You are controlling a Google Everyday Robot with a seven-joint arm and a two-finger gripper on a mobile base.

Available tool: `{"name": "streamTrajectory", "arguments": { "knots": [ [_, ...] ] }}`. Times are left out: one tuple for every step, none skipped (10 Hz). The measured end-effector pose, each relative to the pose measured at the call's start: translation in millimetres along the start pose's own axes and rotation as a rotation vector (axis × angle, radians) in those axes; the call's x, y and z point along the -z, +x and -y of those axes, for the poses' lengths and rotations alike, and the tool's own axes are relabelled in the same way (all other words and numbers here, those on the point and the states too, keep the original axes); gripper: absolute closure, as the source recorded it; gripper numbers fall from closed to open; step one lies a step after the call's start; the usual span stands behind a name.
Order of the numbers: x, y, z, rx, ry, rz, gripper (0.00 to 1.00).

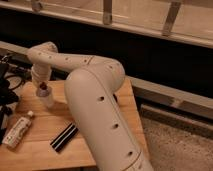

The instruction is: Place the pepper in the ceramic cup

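Note:
My gripper [43,83] hangs at the far left of the wooden table [107,125], at the end of the white arm [95,105]. It is shut on the pepper [44,86], a small dark red item at its tip. The pepper is right over the mouth of the ceramic cup [46,99], a small whitish cup standing upright on the table. I cannot tell whether the pepper touches the cup's rim.
A whitish capped bottle [17,131] lies near the table's front left corner. A black striped flat bar [63,138] lies at the front, beside the arm. Dark cables and gear [7,90] sit off the table's left edge. A dark wall and a rail run behind.

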State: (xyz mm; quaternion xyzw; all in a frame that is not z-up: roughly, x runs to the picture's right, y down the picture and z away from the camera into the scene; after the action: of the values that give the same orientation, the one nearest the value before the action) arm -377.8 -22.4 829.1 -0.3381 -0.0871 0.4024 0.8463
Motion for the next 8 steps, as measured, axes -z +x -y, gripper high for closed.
{"name": "streamTrajectory", "arguments": {
  "knots": [
    [-0.6,-0.7,-3.9,0.001,-0.004,0.002,0.79],
    [-0.7,-1.8,-3.0,-0.001,-0.006,0.003,0.73],
    [-0.9,-1.7,-2.7,0.001,-0.007,0.003,0.72],
    [-2.2,-0.4,-3.0,0.003,-0.007,0.0,0.72],
    [-3.5,0.0,-5.5,0.006,-0.008,0.0,0.72],
    [-4.1,0.0,-6.7,0.007,-0.008,0.0,0.72],
    [-4.5,-1.0,-9.3,0.009,-0.009,0.0,0.72],
    [-4.9,-1.2,-10.5,0.011,-0.009,0.001,0.7]
  ]
}}
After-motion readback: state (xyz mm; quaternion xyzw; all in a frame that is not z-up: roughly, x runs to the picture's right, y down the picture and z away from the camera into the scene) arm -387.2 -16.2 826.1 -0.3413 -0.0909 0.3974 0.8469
